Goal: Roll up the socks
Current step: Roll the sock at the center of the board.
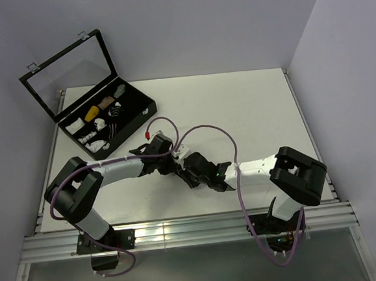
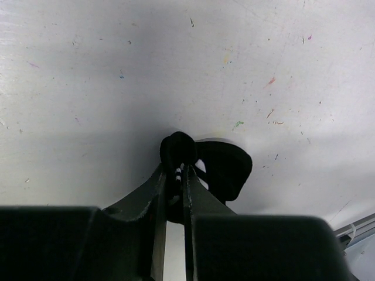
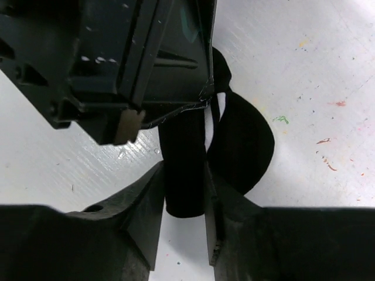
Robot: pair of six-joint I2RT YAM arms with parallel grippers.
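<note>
Socks (image 3: 240,146) sit near the middle of the desk (image 1: 251,109), at the centre of the top view where the two arms meet, well apart from the open box (image 1: 129,132) in the upper left of that frame. They show as a black bundle with a thin white stripe, partly wound into a short tube with a looser lobe bulging to one side.

The left fingers (image 2: 158,187) are pinched nearly closed on the striped edge of the fabric. In the right wrist view that same arm fills the top of the frame, right over the bundle. The right fingers (image 3: 146,199) stand on either side of the tube, with the cloth filling the gap between them, and they are still closing on the socks.

The step in hand seems to be tightening the roll. To do it well, one arm should act as the anchor: let the left pinch go only once the right fingers close on the tube, so the stripe does not slip out. Let the right arm turn or tuck the tube toward the loose lobe without tugging it sideways. The two wrists are crowded, so small, slow moves are wise. Squeezing too hard could flatten the tube, and releasing early would probably let it spring open.
</note>
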